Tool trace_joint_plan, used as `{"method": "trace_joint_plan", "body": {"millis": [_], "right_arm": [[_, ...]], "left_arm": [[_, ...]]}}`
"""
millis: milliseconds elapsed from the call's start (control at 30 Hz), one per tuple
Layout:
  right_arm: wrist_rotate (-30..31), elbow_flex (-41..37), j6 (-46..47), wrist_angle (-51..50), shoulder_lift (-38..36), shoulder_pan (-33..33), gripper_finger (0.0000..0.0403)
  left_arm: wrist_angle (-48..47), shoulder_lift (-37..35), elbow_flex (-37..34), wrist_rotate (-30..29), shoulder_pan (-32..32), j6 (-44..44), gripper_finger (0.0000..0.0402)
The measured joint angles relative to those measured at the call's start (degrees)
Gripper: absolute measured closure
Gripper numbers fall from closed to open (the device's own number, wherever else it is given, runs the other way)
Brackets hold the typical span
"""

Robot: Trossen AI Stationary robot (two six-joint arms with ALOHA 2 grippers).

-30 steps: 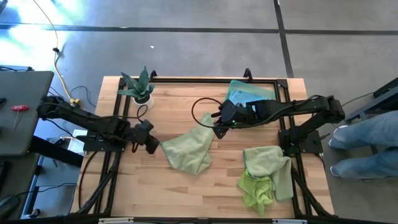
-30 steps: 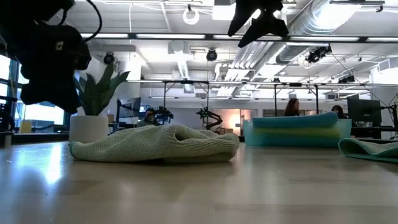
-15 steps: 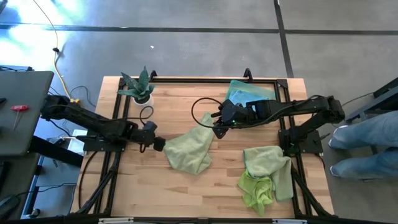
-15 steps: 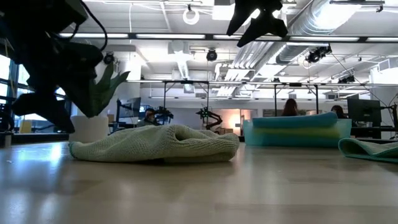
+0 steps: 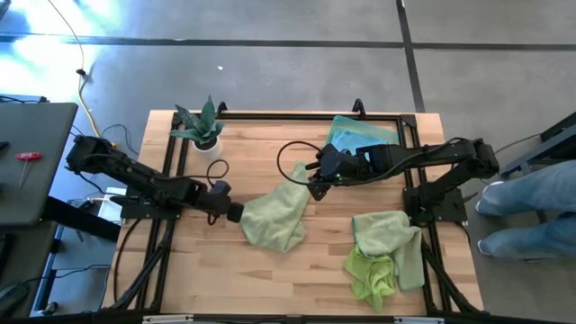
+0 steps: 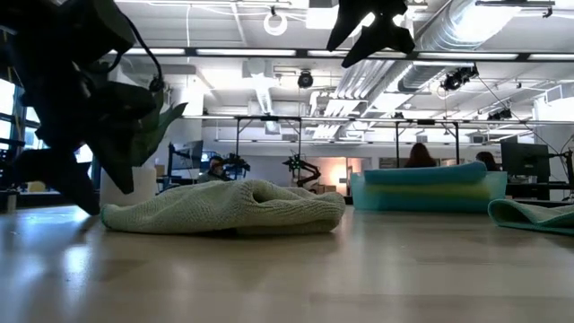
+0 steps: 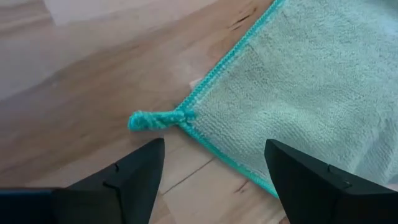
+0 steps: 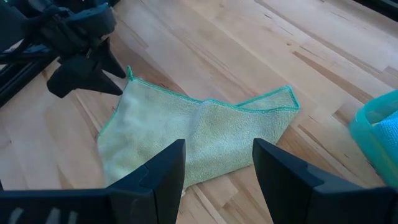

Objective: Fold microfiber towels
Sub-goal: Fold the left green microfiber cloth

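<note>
**Bright, even light; backlit silhouettes at desk level**

Daylight glare washes the floor (image 5: 36, 36) at the overhead picture's upper left. The desk (image 5: 270, 270) is evenly lit, with soft, short shadows. In the low view, ceiling strip lights (image 6: 251, 52) backlight the arms into black shapes, and the near desk surface blurs. Wrist pictures are sharp on the towel (image 7: 311, 81).

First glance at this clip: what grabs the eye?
A crumpled pale green towel lies mid-table, the left pincer open at its corner, the right pincer open above its far edge. A green towel heap sits at the right, folded blue towels at the back.
</note>
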Motion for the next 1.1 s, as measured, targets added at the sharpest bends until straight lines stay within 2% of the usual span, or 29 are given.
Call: {"method": "trace_joint_plan", "body": {"millis": [300, 467, 667, 833, 1100], "right_arm": [[0.0, 0.0, 0.0, 0.0, 0.0, 0.0, 0.0224], [0.0, 0.0, 0.0, 0.0, 0.0, 0.0, 0.0224], [0.0, 0.0, 0.0, 0.0, 0.0, 0.0, 0.0224], [0.0, 0.0, 0.0, 0.0, 0.0, 0.0, 0.0224], [0.0, 0.0, 0.0, 0.0, 0.0, 0.0, 0.0224]], "left_arm": [[-5.9, -0.1, 0.2, -3.8, -0.6, -2.8, 0.0133], [1.3, 3.7, 0.2, -7.0, -0.4, -0.6, 0.0133], [11.7, 9.4, 0.3, -6.4, -0.3, 1.7, 0.0133], [14.6, 10.1, 0.1, -5.3, -0.3, 4.7, 0.0134], [17.4, 10.3, 0.0, -2.5, -0.3, 9.5, 0.0185]]}}
